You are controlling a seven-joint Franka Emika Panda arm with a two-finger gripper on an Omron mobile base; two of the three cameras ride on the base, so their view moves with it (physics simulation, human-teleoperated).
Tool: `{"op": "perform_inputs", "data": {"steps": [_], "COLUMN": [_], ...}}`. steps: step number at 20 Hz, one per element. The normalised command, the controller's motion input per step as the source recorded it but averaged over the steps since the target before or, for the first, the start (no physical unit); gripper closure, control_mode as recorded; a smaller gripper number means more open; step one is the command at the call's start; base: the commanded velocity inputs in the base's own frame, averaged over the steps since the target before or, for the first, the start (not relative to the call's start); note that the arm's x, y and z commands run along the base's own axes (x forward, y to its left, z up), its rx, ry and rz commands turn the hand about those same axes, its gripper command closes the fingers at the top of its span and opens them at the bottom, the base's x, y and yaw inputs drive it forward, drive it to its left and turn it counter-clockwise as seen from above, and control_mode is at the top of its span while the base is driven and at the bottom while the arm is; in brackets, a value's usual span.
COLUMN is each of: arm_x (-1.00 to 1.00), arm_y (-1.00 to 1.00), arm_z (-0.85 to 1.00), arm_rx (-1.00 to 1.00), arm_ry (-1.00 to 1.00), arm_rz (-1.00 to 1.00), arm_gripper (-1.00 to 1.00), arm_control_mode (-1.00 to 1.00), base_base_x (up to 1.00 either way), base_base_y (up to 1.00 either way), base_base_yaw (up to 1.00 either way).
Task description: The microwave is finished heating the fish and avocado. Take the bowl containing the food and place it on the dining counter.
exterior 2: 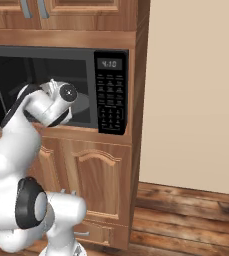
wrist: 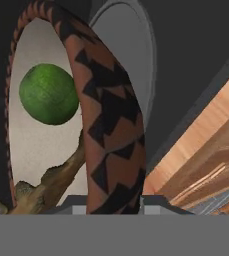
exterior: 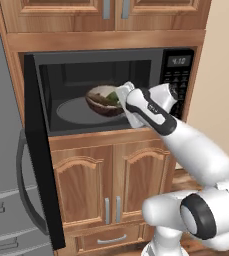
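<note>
The black microwave (exterior: pixel 106 90) stood open, its dark door swung left. Inside, above the round grey glass plate (exterior: pixel 73 111), hung the brown bowl (exterior: pixel 104 101) with its jagged dark pattern and pale smooth inside. The jaws pinched its rim. A round, dimpled green avocado (wrist: pixel 48 94) and the rough brown fish (wrist: pixel 48 185) lay within.

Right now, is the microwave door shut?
No, the microwave door hangs wide open to the left, with the bowl visible inside.
</note>
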Motion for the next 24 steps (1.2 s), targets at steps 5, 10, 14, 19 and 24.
{"op": "perform_inputs", "data": {"steps": [5,10,14,19,24], "arm_x": [-1.0,-1.0,-1.0,-0.8,-0.05], "arm_y": [-0.51,-0.26,-0.35,-0.02,0.0], "arm_z": [0.37,0.39,0.11,0.21,0.02], "arm_rx": [0.02,0.0,-0.01,-0.03,0.0], "arm_ry": [0.11,0.24,0.18,-0.13,-0.02], "arm_rz": [0.0,0.0,0.0,0.0,0.0], "arm_gripper": [1.0,1.0,1.0,1.0,1.0], "arm_control_mode": [-1.0,-1.0,-1.0,-1.0,-1.0], "base_base_x": [0.0,0.0,0.0,0.0,0.0], "base_base_y": [0.0,0.0,0.0,0.0,0.0], "base_base_yaw": [0.0,0.0,0.0,0.0,0.0]}}
